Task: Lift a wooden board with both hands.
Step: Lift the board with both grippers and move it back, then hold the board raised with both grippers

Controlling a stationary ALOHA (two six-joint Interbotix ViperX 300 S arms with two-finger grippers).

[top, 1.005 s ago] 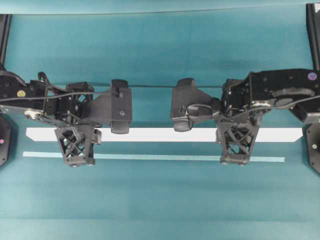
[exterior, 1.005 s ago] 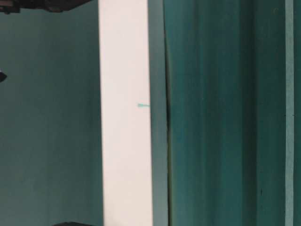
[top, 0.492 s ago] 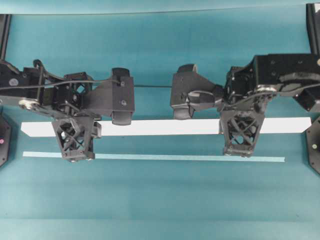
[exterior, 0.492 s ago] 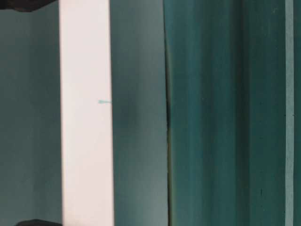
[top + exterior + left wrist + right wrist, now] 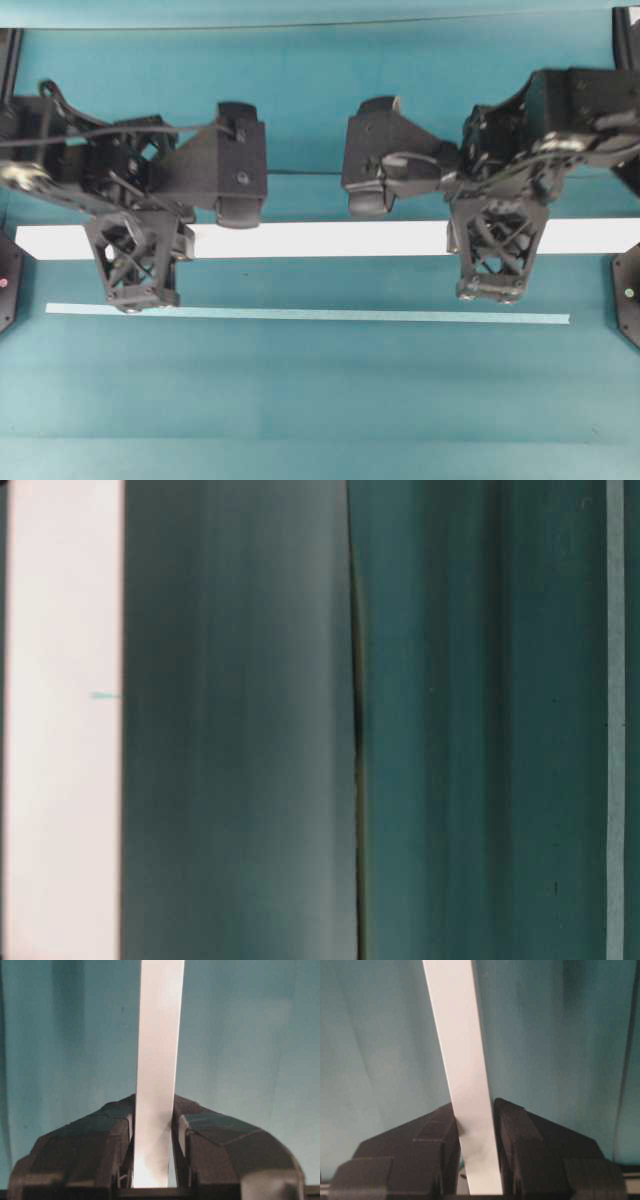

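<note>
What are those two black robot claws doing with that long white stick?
They are holding the wooden board together. The left gripper pinches it near one end and the right gripper near the other. The board hangs level, above the teal table and the pale tape strip.

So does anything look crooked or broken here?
Nothing looks broken. The wooden board sits level, clamped between the left gripper and the right gripper. The tape strip lies straight on the table.
</note>
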